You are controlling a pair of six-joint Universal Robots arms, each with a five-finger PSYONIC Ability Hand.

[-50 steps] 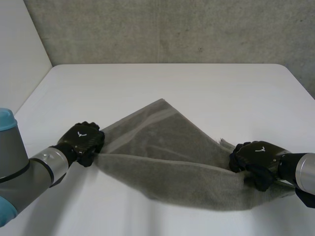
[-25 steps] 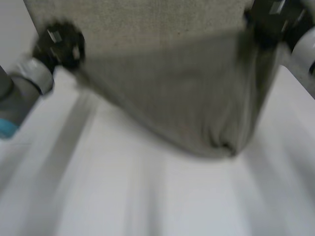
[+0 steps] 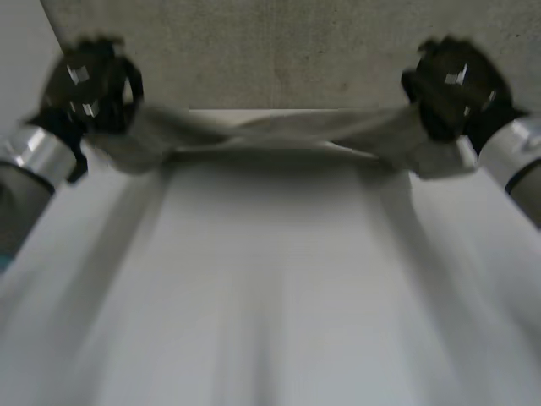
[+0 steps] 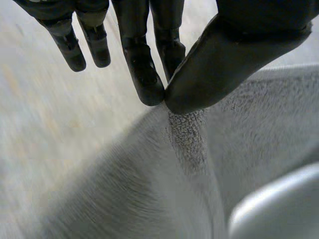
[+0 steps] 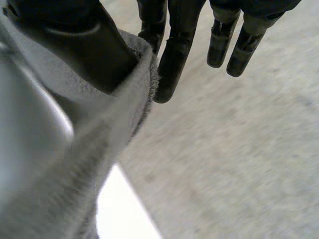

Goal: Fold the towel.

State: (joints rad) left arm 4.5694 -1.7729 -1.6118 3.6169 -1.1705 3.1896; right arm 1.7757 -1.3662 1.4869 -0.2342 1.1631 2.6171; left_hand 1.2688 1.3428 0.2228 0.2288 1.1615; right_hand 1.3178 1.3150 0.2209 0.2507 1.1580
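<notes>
The grey towel [image 3: 279, 131] is stretched taut in the air between my two hands, high above the white table [image 3: 270, 279]. My left hand [image 3: 89, 85] holds its left end; in the left wrist view the thumb and fingers [image 4: 149, 84] pinch the towel [image 4: 189, 144] at its edge. My right hand [image 3: 452, 85] holds the right end. Seen from the right wrist, its thumb [image 5: 84, 45] presses the towel's edge [image 5: 134, 84] against the fingers. The towel hangs a little below both hands.
A grey concrete wall [image 3: 279, 51] stands behind the table's far edge. A pale wall [image 3: 21, 51] closes the left side. Both forearms are raised at the sides of the head view.
Both hands have swung up and away from the table with the towel. It hung down as a sheet half a second ago; now it is pulled out flat and high between them.
</notes>
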